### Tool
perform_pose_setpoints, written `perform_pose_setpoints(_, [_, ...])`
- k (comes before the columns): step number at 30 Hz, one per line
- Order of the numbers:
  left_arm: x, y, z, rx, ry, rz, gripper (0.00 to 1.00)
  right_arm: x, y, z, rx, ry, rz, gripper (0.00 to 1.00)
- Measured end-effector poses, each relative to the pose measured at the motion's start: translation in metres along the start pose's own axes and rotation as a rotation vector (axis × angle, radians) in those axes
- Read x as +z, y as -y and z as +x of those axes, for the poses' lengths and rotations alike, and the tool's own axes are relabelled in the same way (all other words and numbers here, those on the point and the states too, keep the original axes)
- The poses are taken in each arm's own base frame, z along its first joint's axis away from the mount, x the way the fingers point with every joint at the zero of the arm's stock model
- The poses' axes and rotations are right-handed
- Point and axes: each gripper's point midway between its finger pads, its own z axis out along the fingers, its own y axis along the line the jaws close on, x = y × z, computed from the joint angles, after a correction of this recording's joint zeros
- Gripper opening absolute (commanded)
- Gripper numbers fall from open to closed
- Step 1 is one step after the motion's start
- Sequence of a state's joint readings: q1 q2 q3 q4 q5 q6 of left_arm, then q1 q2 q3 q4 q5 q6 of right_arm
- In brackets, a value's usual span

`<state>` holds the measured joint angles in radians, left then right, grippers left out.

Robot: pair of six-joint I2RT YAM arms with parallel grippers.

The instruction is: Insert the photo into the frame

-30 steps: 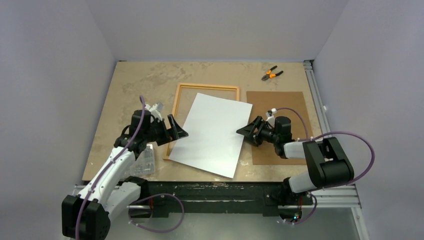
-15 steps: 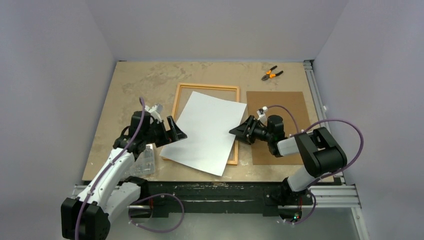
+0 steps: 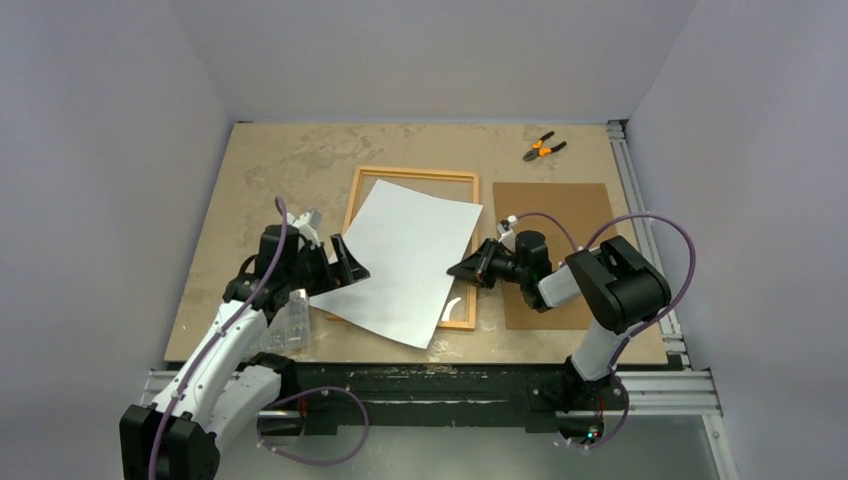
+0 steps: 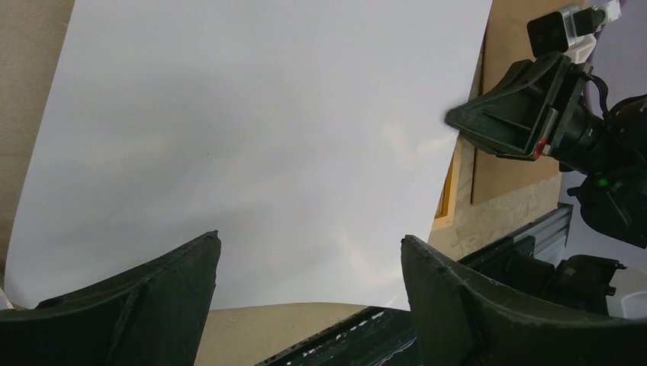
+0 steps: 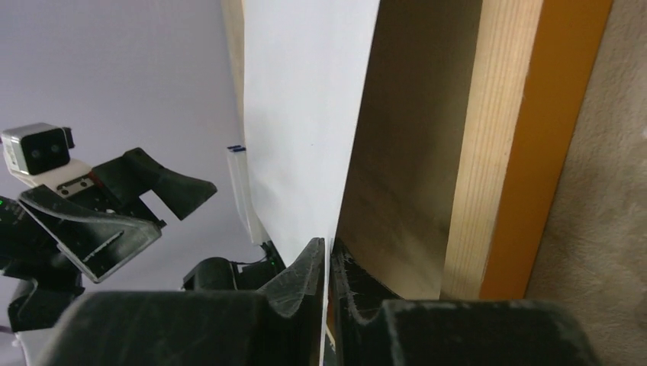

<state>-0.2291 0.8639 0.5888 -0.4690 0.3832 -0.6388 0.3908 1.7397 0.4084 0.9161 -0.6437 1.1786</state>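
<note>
The photo (image 3: 405,262) lies white side up, tilted, over the frame (image 3: 415,173), whose orange rails show at the top and lower right. My right gripper (image 3: 462,270) is shut on the photo's right edge. The right wrist view shows the sheet (image 5: 305,114) pinched between the two fingertips of that gripper (image 5: 328,242), beside the frame's wooden rail (image 5: 519,137). My left gripper (image 3: 350,262) stands open at the photo's left edge. In the left wrist view the white sheet (image 4: 252,130) fills the space ahead of the wide-apart left gripper (image 4: 309,238).
A brown backing board (image 3: 560,215) lies right of the frame, under the right arm. Orange-handled pliers (image 3: 543,148) rest at the back right. A clear plastic piece (image 3: 285,322) sits by the left arm. The table's front edge runs just below the photo's lower corner.
The right gripper has closed on the photo's right edge and moved left with it. The photo has slid left and turned slightly over the frame. The left gripper stays open.
</note>
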Motion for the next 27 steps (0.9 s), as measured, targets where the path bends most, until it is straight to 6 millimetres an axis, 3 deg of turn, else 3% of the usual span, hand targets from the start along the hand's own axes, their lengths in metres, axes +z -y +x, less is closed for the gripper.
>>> perform_pose_setpoints(10, [-0.004, -0.016, 0.003, 0.010, 0.010, -0.083, 0.84, -0.010, -0.021, -0.004, -0.062, 0.005, 0.013, 0.00])
perform_pose_setpoints(18, [-0.005, -0.029, -0.003, 0.006, 0.018, -0.172, 0.78, -0.039, -0.061, -0.037, -0.275, 0.096, 0.128, 0.00])
perform_pose_setpoints(21, [-0.002, -0.036, -0.006, 0.000, 0.011, -0.213, 0.76, -0.057, -0.061, -0.047, -0.302, 0.122, 0.181, 0.00])
perform_pose_setpoints(27, [0.008, -0.057, -0.006, -0.010, -0.034, -0.327, 0.75, -0.093, -0.038, -0.065, -0.268, 0.150, 0.301, 0.00])
